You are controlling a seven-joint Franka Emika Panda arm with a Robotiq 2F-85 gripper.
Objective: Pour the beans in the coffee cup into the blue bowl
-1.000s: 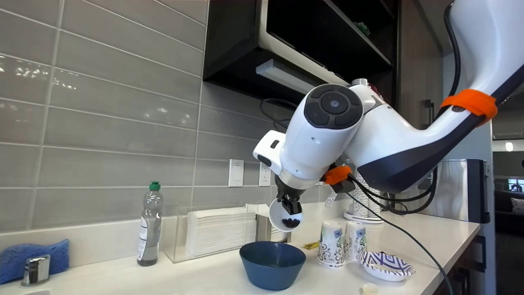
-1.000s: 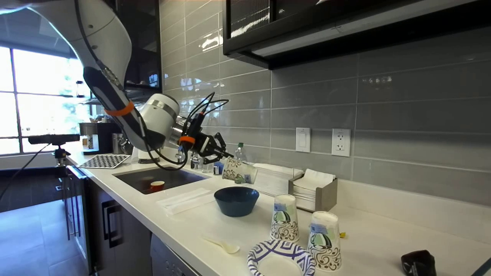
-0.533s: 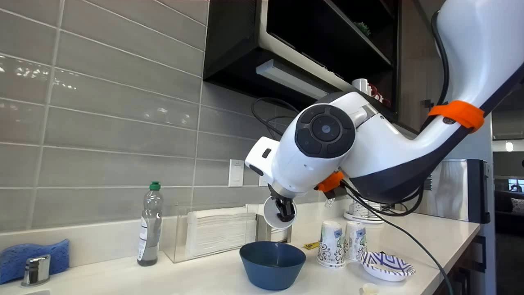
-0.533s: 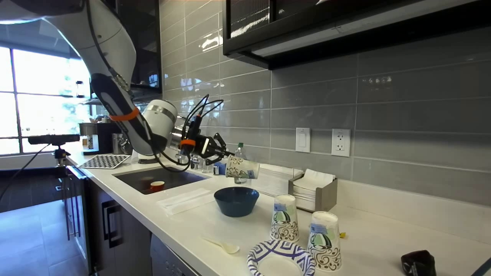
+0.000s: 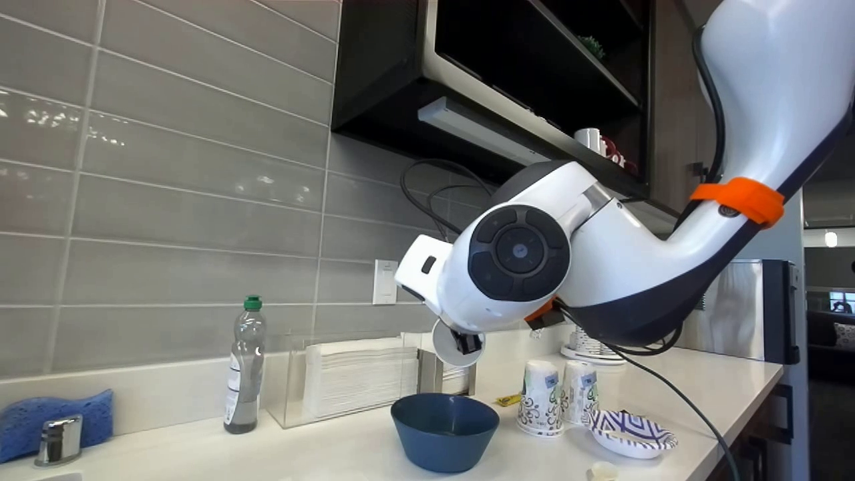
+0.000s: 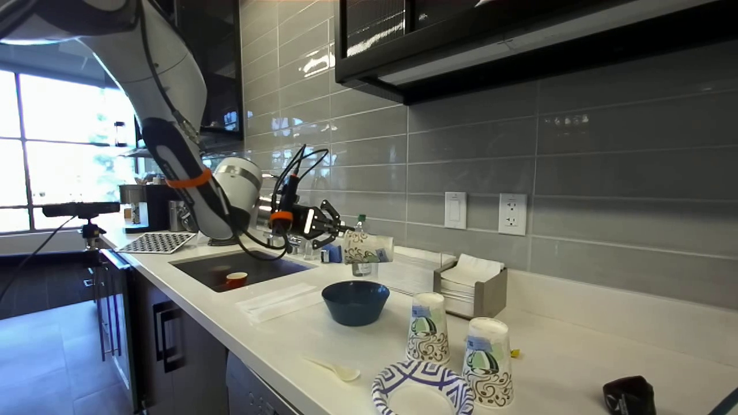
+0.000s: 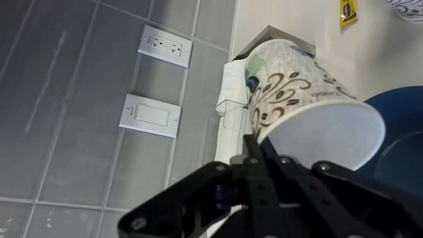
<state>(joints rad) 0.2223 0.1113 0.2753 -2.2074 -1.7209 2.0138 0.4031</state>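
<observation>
Near bowl point(image 6: 356, 311), cup point(image 6: 369, 248) now more level

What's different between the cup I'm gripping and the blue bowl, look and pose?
The cup is held on its side in the air by the end effector; the bowl stands upright on the counter. The cup is pale with brown swirls outside; the bowl is plain dark blue. The cup is narrow; the bowl is much wider. Both have a round, open mouth.

No lettering can be read: on the coffee cup point(image 7: 292, 87) and yellow packet point(image 7: 348, 12) (wrist view) it is too blurred.
</observation>
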